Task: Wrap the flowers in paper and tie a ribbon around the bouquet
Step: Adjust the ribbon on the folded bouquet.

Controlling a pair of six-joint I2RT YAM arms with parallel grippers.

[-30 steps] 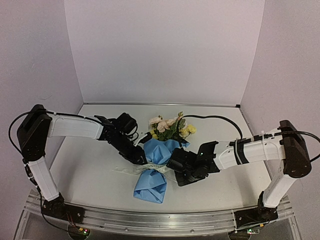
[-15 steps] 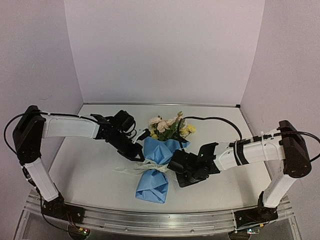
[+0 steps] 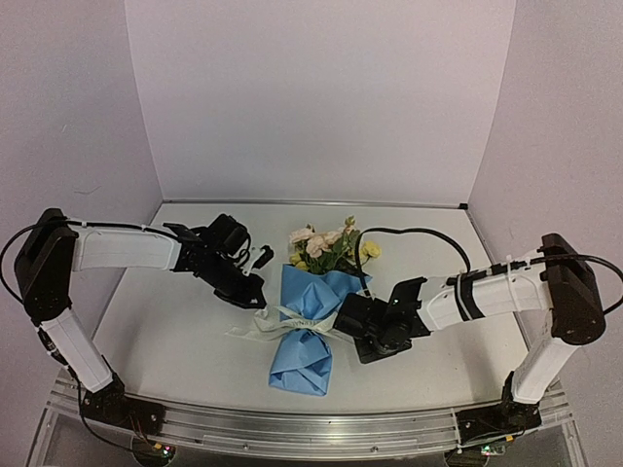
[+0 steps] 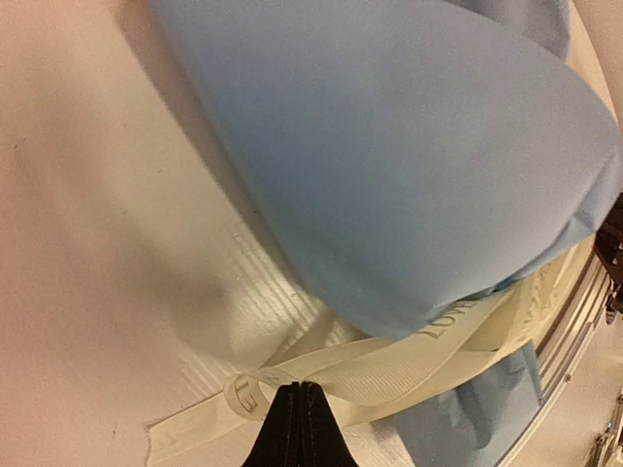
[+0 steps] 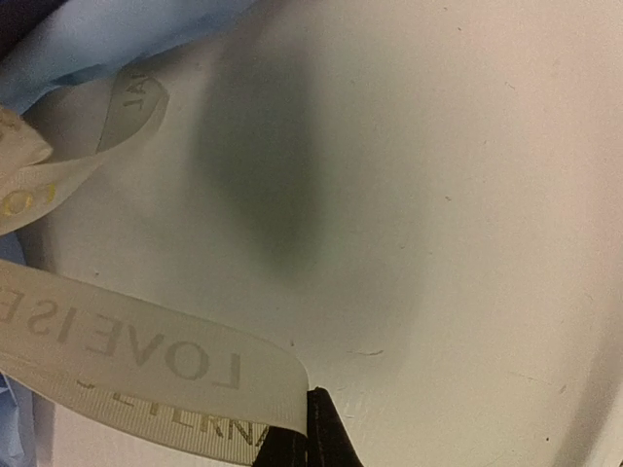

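Our left claw [image 4: 300, 394] is fully closed, its tips pinched on the cream ribbon [image 4: 389, 365] where a small loop of it lies on the table [image 4: 117, 243]. The blue paper [image 4: 389, 146] of the bouquet [image 3: 310, 292] bulges just beyond those tips and to their right. Our right claw [image 5: 310, 418] is closed as well, and the same ribbon doubles back at its tips, so we judge that it holds a folded loop. From there the band leads off to the left, toward the paper. Seen from above, the bouquet lies between the two claws, with the flowers [image 3: 326, 248] pointing away from both and the folded foot of the cone nearer the arm bases. We take the wrapping as done: the paper is closed round the stems, none of which show. The ribbon goes round the narrow waist of the cone with a claw gripping it on each side, so we seem to be in the tying step. Whether a knot is formed we cannot tell; pulling it tight and letting go look like what is left. Gold lettering runs along the ribbon. Near the right claw we read "LOVE IS", with a second line below it that looks like part of "ETERNAL". Near the left claw the letters of "LOVE" also show.
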